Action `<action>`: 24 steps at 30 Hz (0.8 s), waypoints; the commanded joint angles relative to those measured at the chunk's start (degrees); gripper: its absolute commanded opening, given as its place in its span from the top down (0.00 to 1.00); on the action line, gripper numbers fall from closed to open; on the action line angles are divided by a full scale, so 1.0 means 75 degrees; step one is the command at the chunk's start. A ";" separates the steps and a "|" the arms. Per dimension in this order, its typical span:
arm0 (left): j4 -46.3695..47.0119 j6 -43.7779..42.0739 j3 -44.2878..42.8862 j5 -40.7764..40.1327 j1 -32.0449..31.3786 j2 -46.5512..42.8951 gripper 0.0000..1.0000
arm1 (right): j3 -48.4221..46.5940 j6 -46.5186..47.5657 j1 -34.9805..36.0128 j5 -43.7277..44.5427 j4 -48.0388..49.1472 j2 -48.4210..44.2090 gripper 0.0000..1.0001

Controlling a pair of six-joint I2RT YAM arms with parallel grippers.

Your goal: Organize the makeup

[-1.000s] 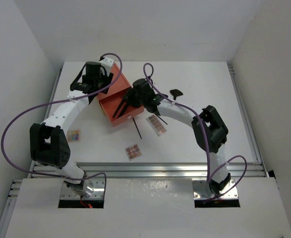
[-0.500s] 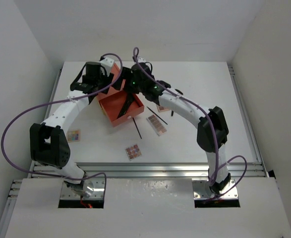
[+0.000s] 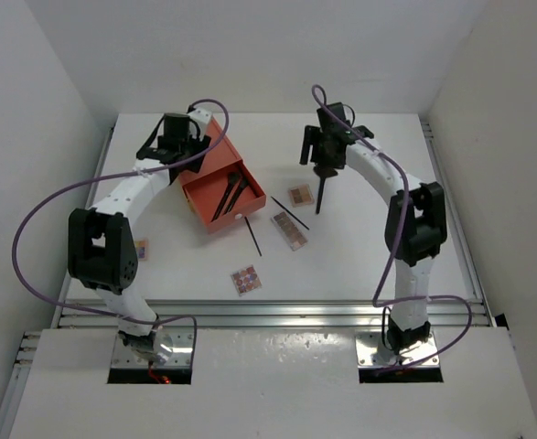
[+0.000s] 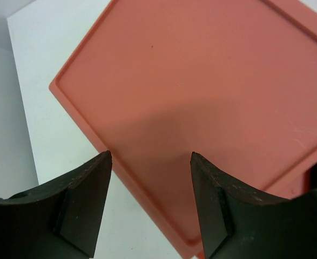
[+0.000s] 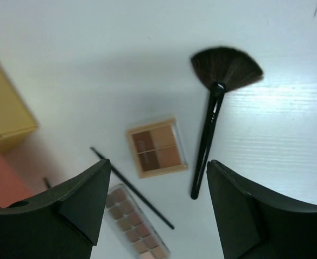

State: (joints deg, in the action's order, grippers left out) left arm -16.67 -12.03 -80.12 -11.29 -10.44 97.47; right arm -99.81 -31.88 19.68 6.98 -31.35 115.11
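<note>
Top view first: the left hand [image 3: 170, 139] hangs over the far end of the orange drawer box [image 3: 215, 165], toward the counter's [image 3: 378, 265] far-left corner. Dark-handled pieces [image 3: 229, 194] lie in the box's open drawer. The right hand [image 3: 323, 155] hovers near the far edge, with the fan brush [image 3: 320, 194] just on its near side. A square palette [image 3: 300, 195] sits beside that brush. Mid-counter are a long palette [image 3: 289, 230] and two thin sticks [image 3: 289, 213]. A third palette [image 3: 245, 280] is nearer the near edge, and a fourth palette [image 3: 141, 249] is by the left edge.

Left wrist: the left hand [image 4: 150, 159] is spread wide and holds nothing, above the box's flat orange top [image 4: 201, 91].

Right wrist: the right hand [image 5: 158, 164] is spread apart and empty. Below it the fan brush [image 5: 206, 137] lies flat, and the square palette [image 5: 157, 148] is just beside its handle. One thin stick [image 5: 134, 189] runs between that and the long palette [image 5: 136, 229].
</note>
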 commanded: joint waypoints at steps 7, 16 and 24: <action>0.0265 0.0081 -0.0416 -0.0018 0.0196 0.0352 0.34 | -0.0088 -0.0026 -0.0105 -0.0029 -0.0578 0.1468 0.36; 0.0195 0.0163 -0.0486 0.0309 0.0266 0.0352 0.34 | -0.0016 -0.0133 -0.0222 0.0510 -0.0777 0.1855 0.46; 0.0055 0.0233 -0.0626 0.0380 0.0267 0.0422 0.34 | 0.0031 0.0008 -0.0549 0.0441 -0.0753 0.1960 0.56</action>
State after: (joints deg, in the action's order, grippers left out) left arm -16.29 -11.29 -81.93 -9.21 -9.17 100.51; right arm -99.42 -31.79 17.34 10.00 -36.99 129.08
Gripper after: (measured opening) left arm 0.656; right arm 0.444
